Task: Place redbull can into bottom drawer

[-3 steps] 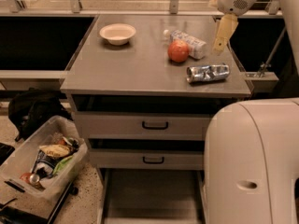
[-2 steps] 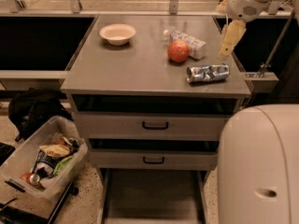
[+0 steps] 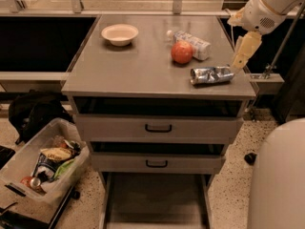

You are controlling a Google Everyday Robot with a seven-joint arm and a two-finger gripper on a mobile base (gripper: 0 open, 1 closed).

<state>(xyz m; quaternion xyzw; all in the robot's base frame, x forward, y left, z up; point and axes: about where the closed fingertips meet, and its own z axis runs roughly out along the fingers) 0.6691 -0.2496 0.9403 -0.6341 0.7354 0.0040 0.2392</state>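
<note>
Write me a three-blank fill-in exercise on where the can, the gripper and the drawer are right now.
1. The redbull can lies on its ____ on the cabinet top.
2. As the camera sees it, the gripper is at the can's ____-hand end.
3. The bottom drawer stands pulled ____, and the can is not yet in it.

Missing words: side; right; open.

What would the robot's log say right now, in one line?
can: lying on cabinet top | gripper: by can's right end | bottom drawer: open, can not inside
</note>
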